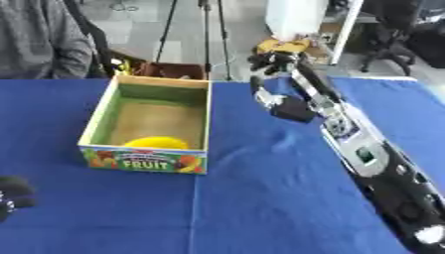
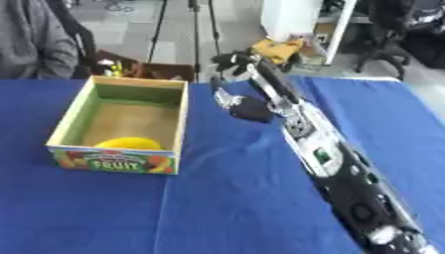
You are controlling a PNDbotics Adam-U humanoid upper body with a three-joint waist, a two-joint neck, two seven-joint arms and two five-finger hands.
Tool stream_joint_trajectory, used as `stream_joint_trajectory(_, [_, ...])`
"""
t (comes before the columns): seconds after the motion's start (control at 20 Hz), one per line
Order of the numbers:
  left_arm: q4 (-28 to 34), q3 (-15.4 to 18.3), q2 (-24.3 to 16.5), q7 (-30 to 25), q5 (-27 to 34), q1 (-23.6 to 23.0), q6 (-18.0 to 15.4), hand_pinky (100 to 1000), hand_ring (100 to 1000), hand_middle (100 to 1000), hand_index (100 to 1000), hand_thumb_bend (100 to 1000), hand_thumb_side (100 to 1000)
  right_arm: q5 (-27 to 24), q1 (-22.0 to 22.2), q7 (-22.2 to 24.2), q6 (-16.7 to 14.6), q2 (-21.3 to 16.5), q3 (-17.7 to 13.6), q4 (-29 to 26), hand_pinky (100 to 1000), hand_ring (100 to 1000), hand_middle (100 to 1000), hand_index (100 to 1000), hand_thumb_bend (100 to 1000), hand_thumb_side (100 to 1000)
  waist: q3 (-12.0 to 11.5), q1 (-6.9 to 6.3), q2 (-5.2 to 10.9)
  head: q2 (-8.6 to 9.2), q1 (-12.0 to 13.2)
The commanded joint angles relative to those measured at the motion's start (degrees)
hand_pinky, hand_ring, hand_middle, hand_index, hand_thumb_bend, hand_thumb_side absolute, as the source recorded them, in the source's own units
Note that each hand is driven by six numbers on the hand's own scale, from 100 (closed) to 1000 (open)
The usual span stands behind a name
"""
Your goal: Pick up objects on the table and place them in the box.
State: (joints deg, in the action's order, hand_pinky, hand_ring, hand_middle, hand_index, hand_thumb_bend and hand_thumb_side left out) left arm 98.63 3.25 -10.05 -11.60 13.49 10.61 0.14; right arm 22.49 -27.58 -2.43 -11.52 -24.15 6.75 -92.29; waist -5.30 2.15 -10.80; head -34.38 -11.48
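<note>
Only the left eye view shows the left hand (image 1: 12, 196), a dark shape low at the near left edge; whether its fingers are open cannot be told. The right arm (image 2: 300, 129) stretches far across the blue table (image 2: 217, 208), its hand (image 2: 233, 62) short of the far edge, right of the box (image 1: 207, 114); fingers unclear. A yellow object (image 1: 156, 143) lies inside the box against the near wall, long axis left-right.
</note>
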Motion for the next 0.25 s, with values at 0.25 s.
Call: stream_joint_trajectory(0.25, [0.30, 1.69, -1.77, 1.69, -0.31, 0.60, -0.50, 623, 653, 594, 653, 172, 1000, -6.90, 8.34, -2.69, 5.42, 7.32, -3.58, -4.60, 699, 762, 626, 842, 100, 818, 3.39, -0.87, 0.76, 0.30, 2.66])
